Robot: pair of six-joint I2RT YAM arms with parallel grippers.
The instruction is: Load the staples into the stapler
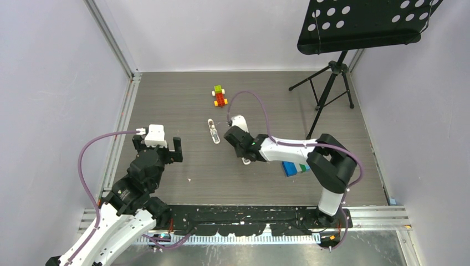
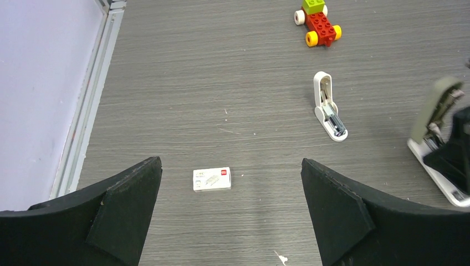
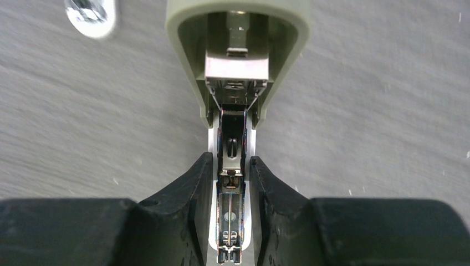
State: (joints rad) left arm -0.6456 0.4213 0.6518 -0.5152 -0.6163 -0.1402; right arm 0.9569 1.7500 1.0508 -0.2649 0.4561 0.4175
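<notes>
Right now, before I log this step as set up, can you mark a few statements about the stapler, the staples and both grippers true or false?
1. The stapler's grey-beige top is swung up, open. True.
2. The left gripper holds the staple carton. False: its jaws stand open, and the carton lies on the table, apart from both fingers.
3. The right gripper's fingers press the stapler from both sides. True.
4. The blue-green-white box lies beside the left arm. False: it lies by the right arm.
5. The toy brick car touches the stapler. False: it stands apart, farther back on the table.
</notes>
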